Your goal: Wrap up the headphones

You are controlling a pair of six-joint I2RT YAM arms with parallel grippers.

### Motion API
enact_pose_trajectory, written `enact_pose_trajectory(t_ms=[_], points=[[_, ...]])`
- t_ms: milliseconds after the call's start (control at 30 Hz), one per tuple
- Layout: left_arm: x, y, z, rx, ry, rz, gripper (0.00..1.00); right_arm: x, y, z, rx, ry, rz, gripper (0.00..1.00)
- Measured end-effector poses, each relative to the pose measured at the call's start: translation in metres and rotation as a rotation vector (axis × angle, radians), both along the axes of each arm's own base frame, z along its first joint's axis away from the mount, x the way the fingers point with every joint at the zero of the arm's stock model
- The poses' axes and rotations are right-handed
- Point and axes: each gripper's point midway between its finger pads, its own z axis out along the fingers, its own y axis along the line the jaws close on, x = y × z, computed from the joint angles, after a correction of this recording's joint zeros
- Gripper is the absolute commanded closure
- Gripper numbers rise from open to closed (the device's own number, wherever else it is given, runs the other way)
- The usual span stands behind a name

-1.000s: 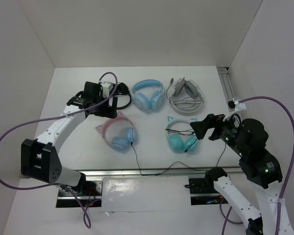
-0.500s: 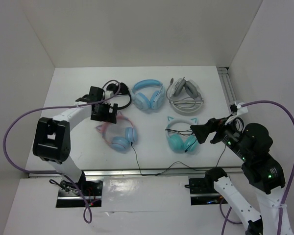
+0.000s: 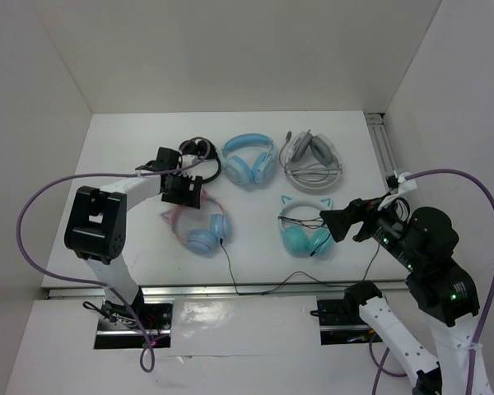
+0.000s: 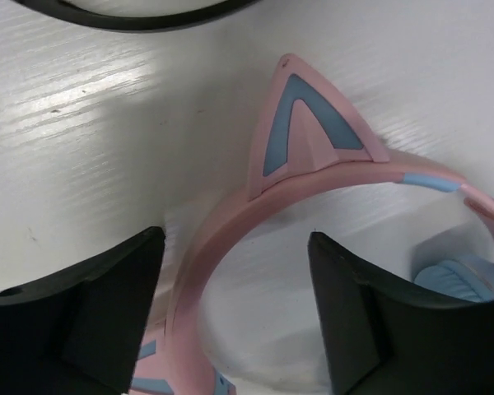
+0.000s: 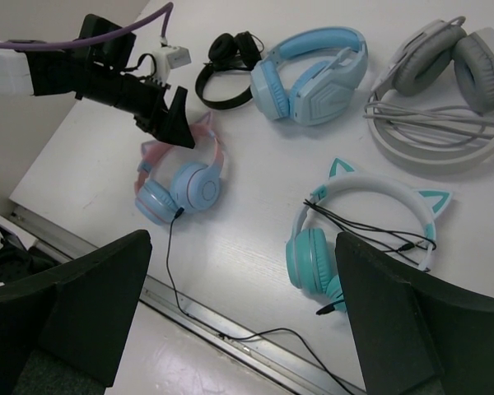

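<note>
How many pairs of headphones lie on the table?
5: small black pair back left, all-blue pair back centre, grey pair back right, pink cat-ear pair front left, teal cat-ear pair front right.

White table (image 3: 123,148), plain white walls (image 3: 230,49) on three sides, metal rail (image 3: 173,290) along near edge

light: bright, even, from overhead
glare: sheen streaks on the counter (image 4: 82,90)
shadows: soft, short
focus: near fingers (image 5: 66,304) blurred

headphones (image 3: 199,228): pink band, blue ear insets, light blue cups, black cable (image 3: 229,263); cat-ear pair (image 3: 306,230) mint and white; blue pair (image 3: 249,160); grey pair (image 3: 311,156); black pair (image 3: 198,148); table (image 3: 263,247) white
</note>
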Motion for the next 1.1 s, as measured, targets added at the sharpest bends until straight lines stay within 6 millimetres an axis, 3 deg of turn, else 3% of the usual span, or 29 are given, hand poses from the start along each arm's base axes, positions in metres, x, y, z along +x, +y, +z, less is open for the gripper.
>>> enact_pose_trajectory(t_ms=[133,333,467,500,833,1000,1100], points=[[0.0,0.0,-0.003,0.011,-0.013,-0.003,0.49,0.0,0.0,0.0,0.0,0.0,0.0,0.0],[-0.011,-0.002,-0.006,0.036,-0.021,-0.011,0.57,0.0,-0.001,0.01,0.006,-0.018,-0.002,0.0],[-0.023,-0.004,-0.007,0.044,-0.007,-0.027,0.82,-0.001,-0.001,0.016,0.01,-0.032,-0.003,0.0],[-0.025,-0.004,-0.006,0.046,-0.006,-0.03,0.98,-0.001,-0.001,0.016,0.01,-0.032,-0.003,0.0],[-0.038,-0.014,-0.006,0.109,0.029,-0.004,1.0,0.002,-0.002,0.013,0.008,-0.029,-0.018,0.0],[-0.064,-0.037,-0.004,0.142,0.067,-0.079,1.0,0.004,0.001,0.006,0.011,-0.007,-0.004,0.0],[-0.078,-0.033,0.005,0.166,0.093,-0.06,1.0,0.004,0.002,0.006,0.012,-0.008,0.0,0.0]])
